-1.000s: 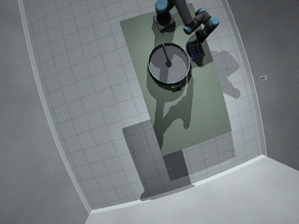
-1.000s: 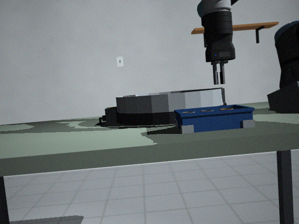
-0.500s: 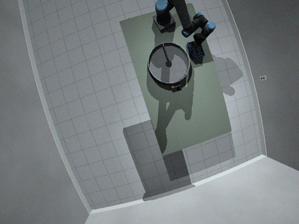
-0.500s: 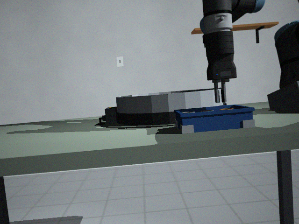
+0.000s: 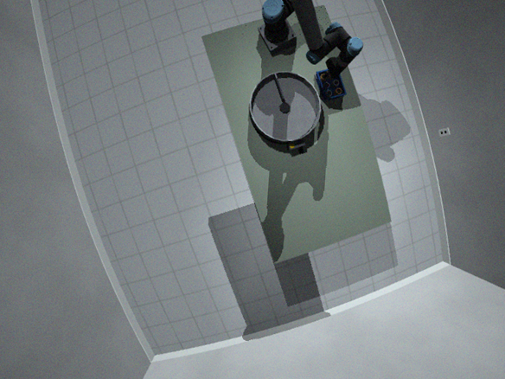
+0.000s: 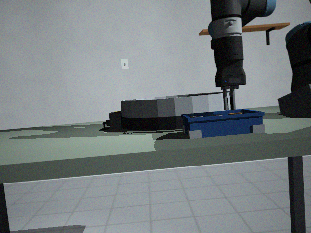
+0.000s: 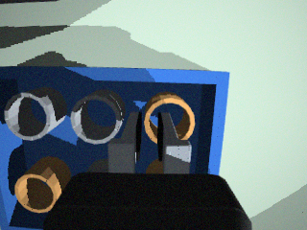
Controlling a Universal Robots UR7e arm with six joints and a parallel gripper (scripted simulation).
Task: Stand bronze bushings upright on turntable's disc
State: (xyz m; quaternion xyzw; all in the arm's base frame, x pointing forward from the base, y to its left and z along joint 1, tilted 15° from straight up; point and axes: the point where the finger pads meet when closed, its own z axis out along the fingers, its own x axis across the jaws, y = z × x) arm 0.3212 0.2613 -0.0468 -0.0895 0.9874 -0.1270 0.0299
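Presently the gripper, fingers part-open and holding nothing, straddles the wall of a bronze bushing at the crate's right end; judged pick stage, next requiring closure, then a vertical lift.
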